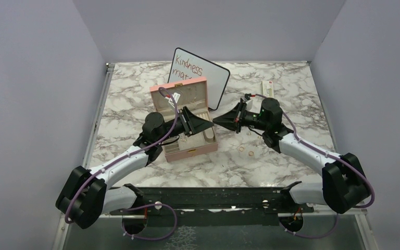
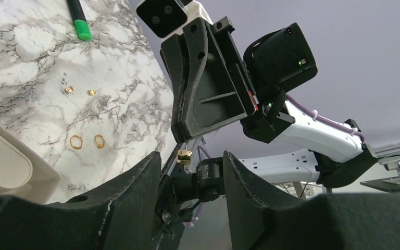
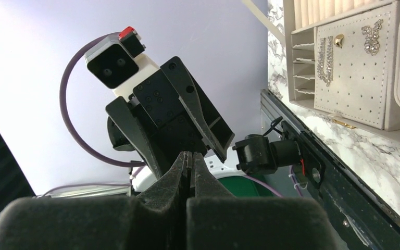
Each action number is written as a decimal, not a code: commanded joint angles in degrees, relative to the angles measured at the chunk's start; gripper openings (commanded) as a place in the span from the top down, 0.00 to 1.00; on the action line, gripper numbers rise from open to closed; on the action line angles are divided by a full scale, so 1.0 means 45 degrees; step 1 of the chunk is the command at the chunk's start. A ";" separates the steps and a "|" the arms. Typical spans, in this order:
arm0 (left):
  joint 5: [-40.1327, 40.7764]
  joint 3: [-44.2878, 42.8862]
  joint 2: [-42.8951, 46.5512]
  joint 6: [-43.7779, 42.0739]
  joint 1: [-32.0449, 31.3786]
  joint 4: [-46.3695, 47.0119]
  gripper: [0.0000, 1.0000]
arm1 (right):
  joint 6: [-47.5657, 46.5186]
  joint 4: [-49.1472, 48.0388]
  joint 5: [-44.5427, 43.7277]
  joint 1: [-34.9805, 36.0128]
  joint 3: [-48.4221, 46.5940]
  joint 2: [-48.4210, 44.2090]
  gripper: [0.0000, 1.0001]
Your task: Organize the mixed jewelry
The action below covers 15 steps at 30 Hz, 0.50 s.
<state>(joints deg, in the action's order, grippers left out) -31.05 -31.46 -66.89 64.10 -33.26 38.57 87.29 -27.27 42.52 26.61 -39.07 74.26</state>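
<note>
**Two robot grippers tip to tip over an open pink jewellery box**

The right gripper [image 3: 190, 156] had its fingers pressed flat together; from the left wrist's side, a tiny gold bit [image 2: 184, 154] sat at their tip, seemingly pinched there. The left gripper [image 2: 191, 161] faced it with fingers partly spread; the gold bit hung at the mouth of that gap, and I could not tell whether either pad touched it.

Both hovered by the right-hand edge of the pink box [image 1: 190, 149], which stood open on the marble table [image 1: 291, 104]; its cream perforated panel [image 3: 354, 83] carried sparkling drop earrings [image 3: 325, 57], a bow-shaped piece [image 3: 371, 36] and a gold stud [image 3: 338, 39].

More of the mixed jewelry lay loose on the table right of the box: two gold rings [image 2: 76, 141] side by side; farther off, two smaller gold pieces [image 2: 69, 89]; beyond them, a green-capped pen [image 2: 80, 23].
</note>
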 commanded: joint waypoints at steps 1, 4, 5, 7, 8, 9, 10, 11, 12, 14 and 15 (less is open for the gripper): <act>-0.0519 0.0021 -0.0171 0.0014 -0.0071 0.0788 0.53 | 0.0283 -0.0861 0.0383 -0.0054 0.0102 0.0119 0.99; -0.0517 -0.0124 -0.0251 -0.0014 -0.0067 0.0858 0.55 | 0.0253 -0.0836 0.0451 -0.0054 0.0081 0.0119 0.99; -0.0514 -0.0201 -0.0291 -0.0023 -0.0061 0.0889 0.56 | 0.0262 -0.0835 0.0467 -0.0054 0.0102 0.0124 0.99; -0.0524 -0.0267 -0.0309 -0.0061 -0.0068 0.0938 0.59 | 0.0253 -0.0831 0.0482 -0.0054 0.0098 0.0119 0.99; -0.0491 -0.0256 -0.0293 -0.0078 -0.0068 0.0941 0.60 | 0.0252 -0.0835 0.0500 -0.0047 0.0107 0.0144 0.99; -0.0470 -0.0245 -0.0274 -0.0109 -0.0071 0.0941 0.61 | 0.0267 -0.0855 0.0532 -0.0043 0.0091 0.0156 1.00; -0.0465 -0.0229 -0.0269 -0.0135 -0.0071 0.0958 0.61 | 0.0256 -0.0855 0.0563 -0.0053 0.0086 0.0158 0.99; -0.0464 -0.0217 -0.0259 -0.0168 -0.0071 0.0956 0.63 | 0.0252 -0.0855 0.0579 -0.0054 0.0081 0.0158 0.99; -0.0464 -0.0223 -0.0265 -0.0179 -0.0068 0.0960 0.63 | 0.0230 -0.0840 0.0576 -0.0049 0.0080 0.0151 0.99; -0.0445 -0.0198 -0.0278 -0.0181 -0.0063 0.0992 0.65 | 0.0197 -0.0781 0.0570 -0.0054 0.0101 0.0140 0.99; -0.0459 -0.0208 -0.0280 -0.0181 -0.0065 0.1031 0.66 | 0.0198 -0.0777 0.0570 -0.0054 0.0117 0.0122 0.99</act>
<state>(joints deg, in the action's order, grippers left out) -31.92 -31.46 -68.14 64.07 -33.26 40.27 88.07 -28.73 43.16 26.61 -39.03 74.52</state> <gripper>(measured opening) 0.364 0.012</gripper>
